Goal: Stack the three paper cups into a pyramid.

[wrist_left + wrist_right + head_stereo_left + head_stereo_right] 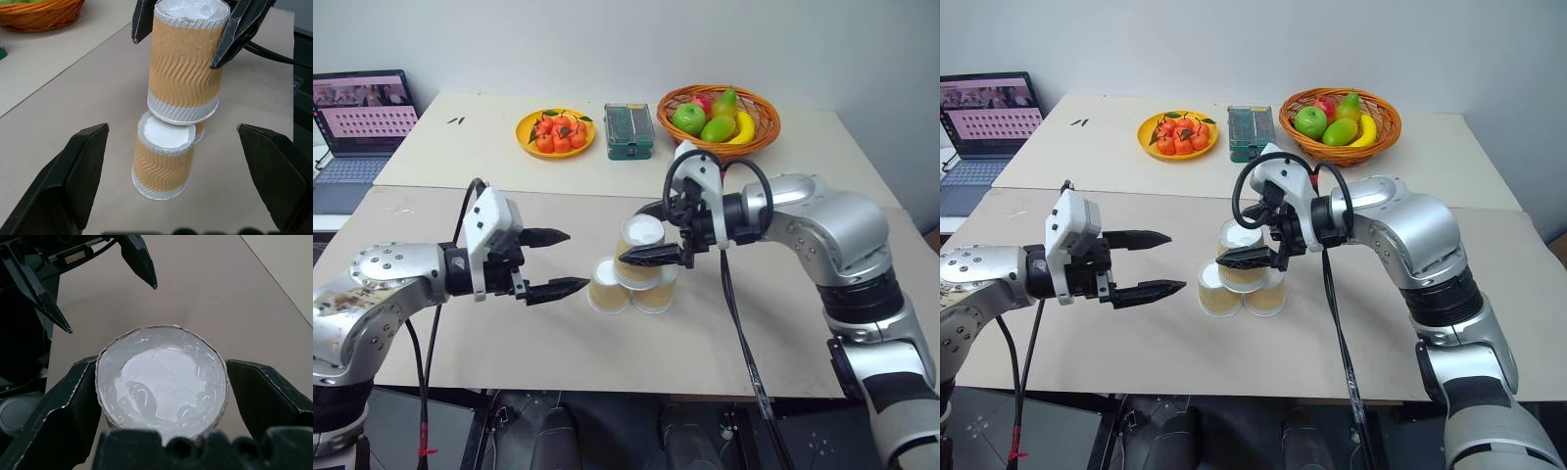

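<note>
Left gripper (554, 262) wide open, empty, just left of the two base cups (628, 293). Top cup (640, 251) sits on those two, between the right gripper (1247, 233) fingers, which stand spread beside its rim (any contact unclear). Risk: a finger snagging the rim on pulling away would topple the pyramid.

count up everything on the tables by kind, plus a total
paper cups: 3 (top cup, two base cups)
wicker fruit basket: 1
yellow plate of red fruit: 1
green box: 1
laptop: 1
total: 7
</note>
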